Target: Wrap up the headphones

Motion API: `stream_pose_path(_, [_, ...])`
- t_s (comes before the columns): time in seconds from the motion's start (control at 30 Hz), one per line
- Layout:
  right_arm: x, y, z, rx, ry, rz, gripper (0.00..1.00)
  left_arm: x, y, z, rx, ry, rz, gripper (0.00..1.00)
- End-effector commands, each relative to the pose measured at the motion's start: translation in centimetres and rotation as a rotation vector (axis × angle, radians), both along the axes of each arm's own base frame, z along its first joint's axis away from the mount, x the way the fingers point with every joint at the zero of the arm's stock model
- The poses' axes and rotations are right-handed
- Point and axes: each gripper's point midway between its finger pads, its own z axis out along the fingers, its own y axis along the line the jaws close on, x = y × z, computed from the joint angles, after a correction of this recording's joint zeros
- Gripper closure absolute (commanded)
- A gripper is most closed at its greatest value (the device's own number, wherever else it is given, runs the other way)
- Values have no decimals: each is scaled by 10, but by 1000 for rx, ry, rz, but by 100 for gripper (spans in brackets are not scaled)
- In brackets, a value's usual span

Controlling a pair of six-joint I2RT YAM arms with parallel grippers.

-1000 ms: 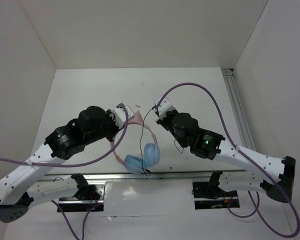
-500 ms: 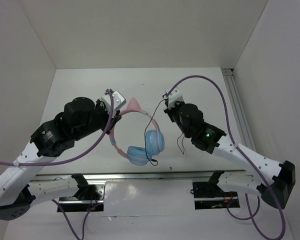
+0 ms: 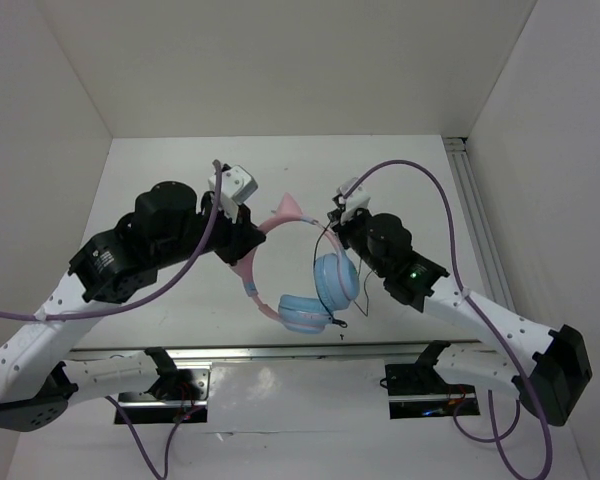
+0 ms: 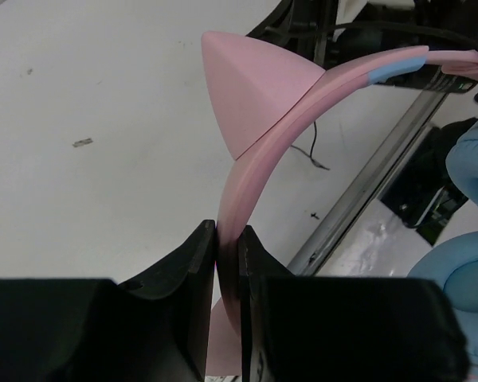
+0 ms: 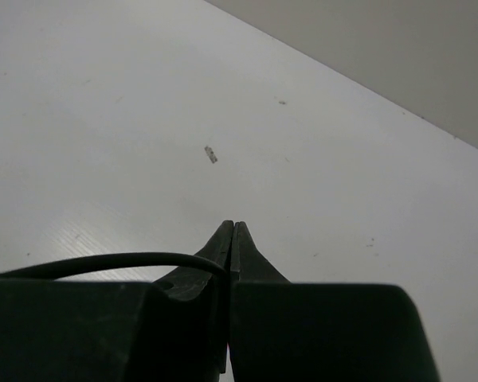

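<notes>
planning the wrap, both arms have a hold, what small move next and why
Probably swing the right gripper, shut on the thin black cord, around the blue ear cups for a first loop: the left gripper clamps the pink headband, and the cord hangs loose.

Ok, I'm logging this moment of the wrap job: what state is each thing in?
Headphones: held by the pink headband, not yet wrapped.
Cord: unwound, pinched at one spot, the rest loose.
Left gripper: jaws shut on the headband.
Right gripper: jaws shut on the cord.
</notes>
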Motion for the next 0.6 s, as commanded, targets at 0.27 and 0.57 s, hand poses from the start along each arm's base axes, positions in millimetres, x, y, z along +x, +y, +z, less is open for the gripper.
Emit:
stream_pose_path(0.27, [-32, 21, 37, 273, -139, 252, 100, 3, -10, 91, -520, 55, 157, 100])
stream_pose_path(0.57, [-56, 59, 42, 434, -123, 489, 100, 22, 5, 92, -719, 95, 342, 100])
